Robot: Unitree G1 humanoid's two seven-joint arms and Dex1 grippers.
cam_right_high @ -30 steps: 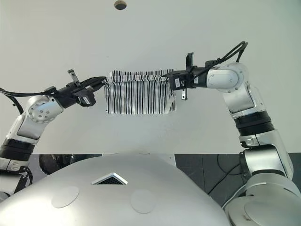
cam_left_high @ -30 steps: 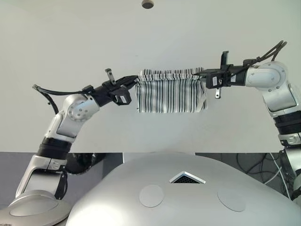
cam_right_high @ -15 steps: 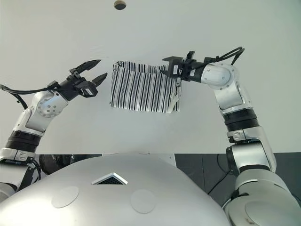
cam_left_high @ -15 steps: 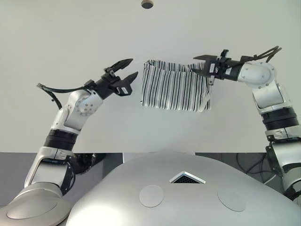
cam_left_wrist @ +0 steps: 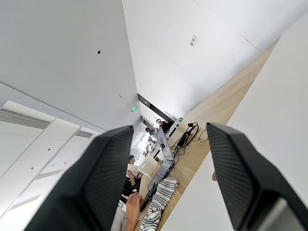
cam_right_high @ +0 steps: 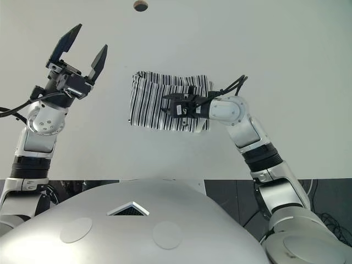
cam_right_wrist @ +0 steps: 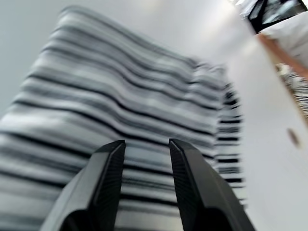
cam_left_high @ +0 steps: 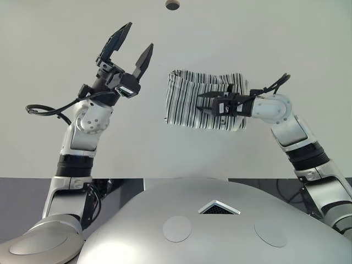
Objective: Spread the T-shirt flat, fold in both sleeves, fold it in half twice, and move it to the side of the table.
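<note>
The striped T-shirt point(cam_left_high: 184, 107) lies folded into a small rectangle on the white table point(cam_left_high: 286, 44), a little right of centre. My right gripper point(cam_left_high: 200, 102) hovers low over the middle of the shirt, pointing left, open, with nothing between its fingers. In the right wrist view the stripes of the T-shirt point(cam_right_wrist: 120, 96) show through the narrow gap of the gripper point(cam_right_wrist: 146, 142). My left gripper point(cam_left_high: 140, 35) is raised well above the table, left of the shirt, tilted upward, wide open and empty. The left wrist view shows its fingers point(cam_left_wrist: 110, 183) spread against the room beyond.
A small dark round hole point(cam_left_high: 172, 4) sits at the table's far edge. The table's near edge point(cam_left_high: 165, 177) runs just in front of my body. Bare white surface surrounds the shirt on all sides.
Both grippers let go of the shirt's far corners, and it now lies on the table. The left arm swung up and away. The right gripper moved over the shirt's middle.
</note>
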